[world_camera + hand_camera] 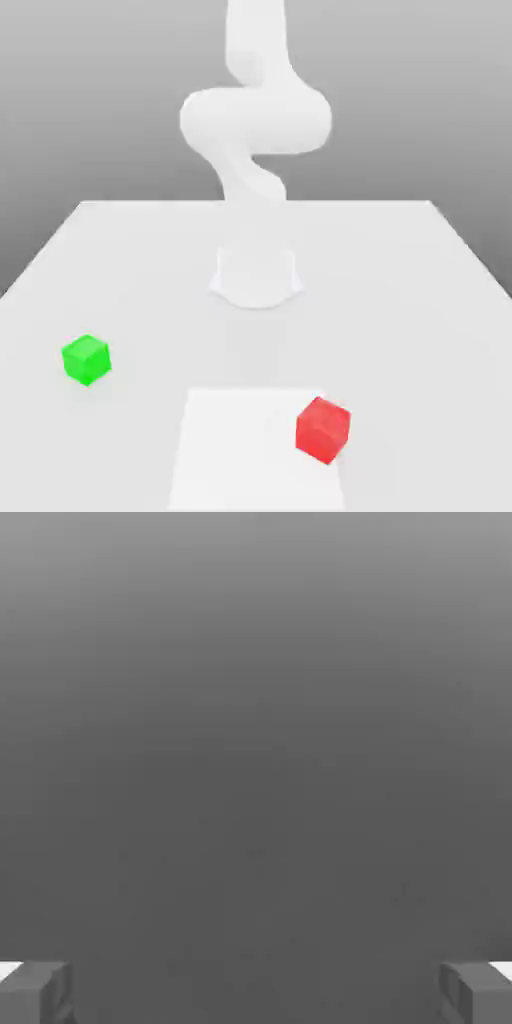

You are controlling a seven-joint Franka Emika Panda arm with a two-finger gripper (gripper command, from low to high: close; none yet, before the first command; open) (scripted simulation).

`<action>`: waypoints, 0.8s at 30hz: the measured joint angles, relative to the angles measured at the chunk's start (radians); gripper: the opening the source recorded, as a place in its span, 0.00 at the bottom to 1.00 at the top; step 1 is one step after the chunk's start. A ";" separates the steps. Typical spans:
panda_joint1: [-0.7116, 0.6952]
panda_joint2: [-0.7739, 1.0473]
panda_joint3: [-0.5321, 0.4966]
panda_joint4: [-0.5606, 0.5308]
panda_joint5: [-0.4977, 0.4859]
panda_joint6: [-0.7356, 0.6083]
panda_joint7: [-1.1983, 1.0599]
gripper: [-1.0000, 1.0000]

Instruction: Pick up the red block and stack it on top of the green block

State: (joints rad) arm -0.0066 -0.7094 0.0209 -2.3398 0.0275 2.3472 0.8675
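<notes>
Red block (323, 429) is sitting near the tabletop's (420, 280) front edge, toward the exterior view's right, while the green block (86, 359) is resting well apart by the opposite side edge. The hand (256, 992) is standing wide, fingertips (35, 992) gripping nothing.

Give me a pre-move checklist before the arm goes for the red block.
1. Gripper open: ok, fingertips stand wide apart in the hand view with nothing between them.
2. Red block free to grasp: ok, it sits alone on the table, toward the exterior view's right, nothing touching it.
3. Green block top clear for stacking: ok, nothing rests on it.
4. Blocks apart: ok, a wide gap of bare table separates them.
5. Gripper lined up over the red block: not ok, no block lies between the fingertips in the hand view.
6. Red block square to the gripper: cannot tell.
</notes>
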 joint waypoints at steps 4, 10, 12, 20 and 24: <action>-0.010 0.151 0.042 -0.066 0.037 0.078 0.119 0.50; -0.022 0.367 0.116 -0.161 0.061 0.191 0.312 0.50; -0.026 0.439 0.141 -0.193 0.058 0.229 0.384 0.50; -0.008 0.733 0.190 -0.321 -0.038 0.383 0.732 0.50; 0.019 0.880 0.152 -0.327 -0.126 0.489 0.842 0.50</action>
State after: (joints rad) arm 0.0125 0.1706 0.1733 -2.6664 -0.0980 2.8359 1.7093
